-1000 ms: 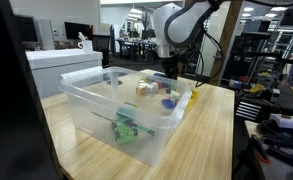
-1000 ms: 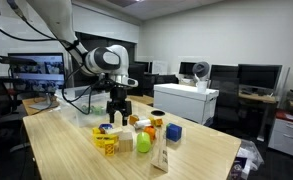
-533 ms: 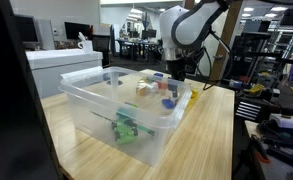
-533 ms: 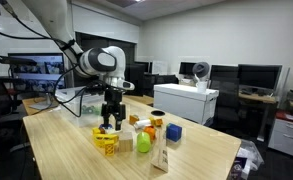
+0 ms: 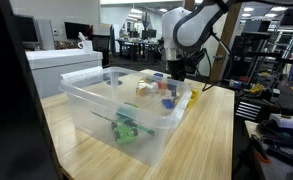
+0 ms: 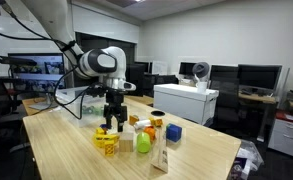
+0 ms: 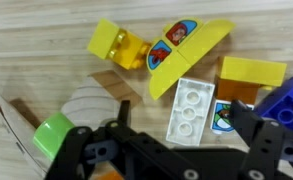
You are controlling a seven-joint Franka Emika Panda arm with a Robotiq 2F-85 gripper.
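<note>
The Robotiq gripper [image 6: 110, 122] hangs low over a cluster of toy blocks on the light wooden table [image 6: 56, 150], jaws wide and empty. In the wrist view a white flat three-stud plastic brick [image 7: 190, 108] lies nearest, between the fingers. A yellow curved plastic piece with a cartoon picture [image 7: 186, 50] touches its far side. A blue block [image 7: 286, 100] lies to the right and a green rounded piece [image 7: 54, 135] to the left. A clear plastic bin [image 5: 106, 105] stands near the cluster.

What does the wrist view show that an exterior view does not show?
Only the wrist view shows close detail: a white brick with three studs and a picture on a yellow curved piece. Only an exterior view shows the arm, the clear bin behind it and office monitors. Both show the open gripper above toy bricks on the wooden table.
</note>
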